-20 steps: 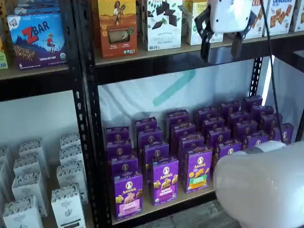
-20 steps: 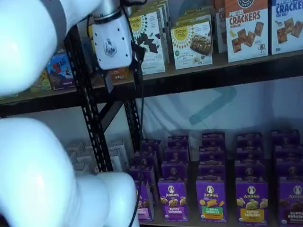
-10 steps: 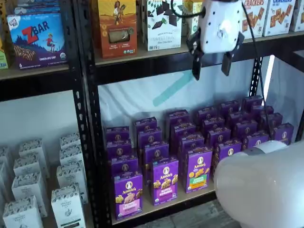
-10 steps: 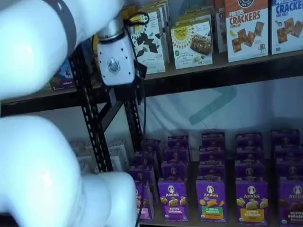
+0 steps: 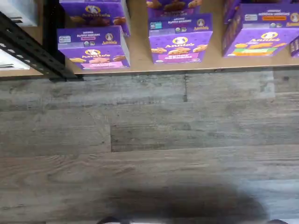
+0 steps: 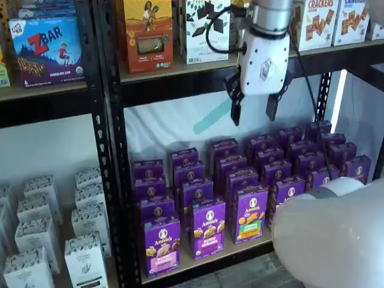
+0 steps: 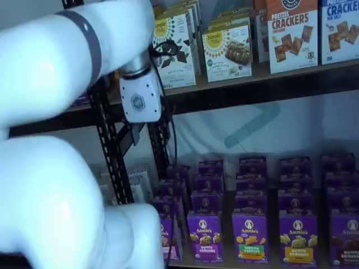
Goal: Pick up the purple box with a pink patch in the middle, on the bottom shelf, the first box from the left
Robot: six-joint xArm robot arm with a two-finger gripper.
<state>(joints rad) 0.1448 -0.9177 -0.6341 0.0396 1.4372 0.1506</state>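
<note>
The purple box with a pink patch (image 6: 162, 246) stands upright at the front left of the bottom shelf (image 6: 207, 262), next to the black upright. The wrist view shows it (image 5: 93, 48) at the edge of the tan board (image 5: 135, 46). In a shelf view it (image 7: 171, 240) is partly hidden by my arm. My gripper (image 6: 253, 110) hangs just below the upper shelf, high above the purple rows and to the right of the box. Its two black fingers stand apart with a plain gap and hold nothing.
A purple box with a violet band (image 6: 209, 228) and one with a green patch (image 6: 251, 215) stand to its right, with several rows behind. A black upright (image 6: 111, 150) separates white boxes (image 6: 36, 240). My white arm (image 6: 336, 240) fills the lower right. Grey wood floor (image 5: 149, 140) lies in front.
My gripper has come down and to the left, from in front of the upper shelf's boxes to just below that shelf. The boxes have not moved.
</note>
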